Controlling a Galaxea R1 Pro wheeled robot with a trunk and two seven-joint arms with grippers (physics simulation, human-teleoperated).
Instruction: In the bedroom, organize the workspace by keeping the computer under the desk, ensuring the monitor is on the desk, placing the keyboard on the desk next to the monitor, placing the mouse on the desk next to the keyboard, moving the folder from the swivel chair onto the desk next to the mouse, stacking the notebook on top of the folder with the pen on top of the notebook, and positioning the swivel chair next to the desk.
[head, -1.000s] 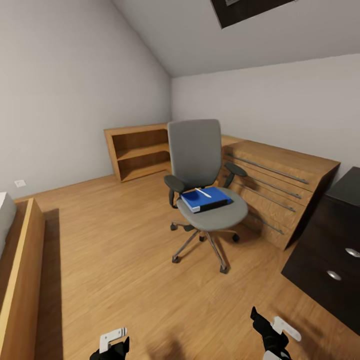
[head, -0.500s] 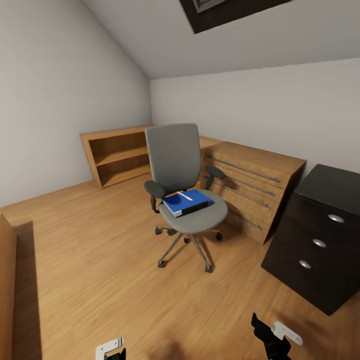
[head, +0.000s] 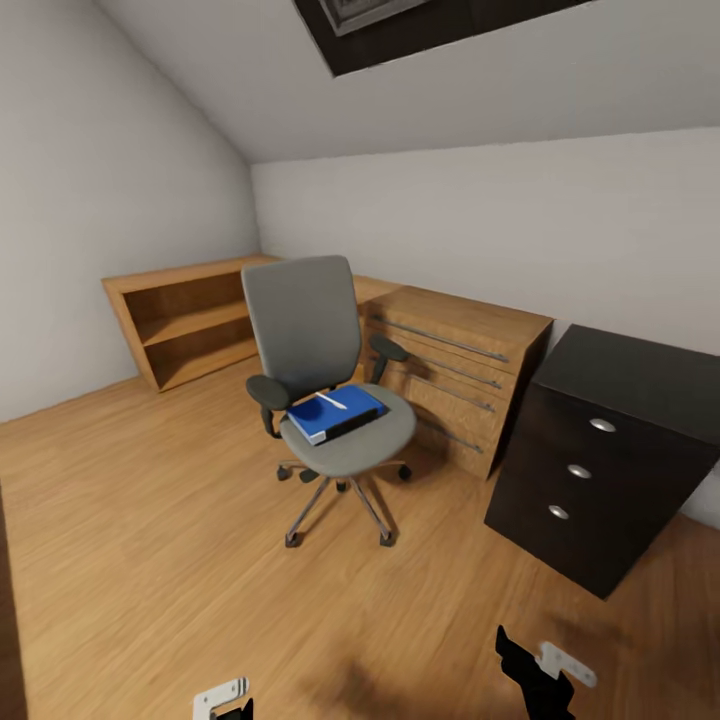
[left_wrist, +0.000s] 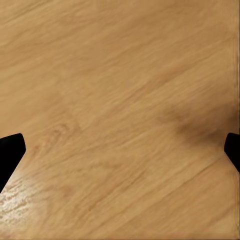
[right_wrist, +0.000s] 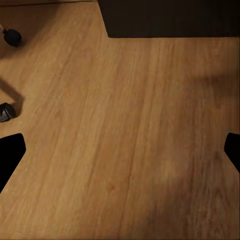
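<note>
swivel chair sits centre frame in head view, blue folder flat on its seat with a white pen on top. desk drawer unit at right, oak chest between them. left gripper and right gripper both spread wide over wood floor, holding nothing.

One swivel chair, one folder

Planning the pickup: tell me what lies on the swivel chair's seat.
On the swivel chair seat lies the blue folder, with a thin white pen-like object on top. Anything between or beneath them is hidden.
</note>
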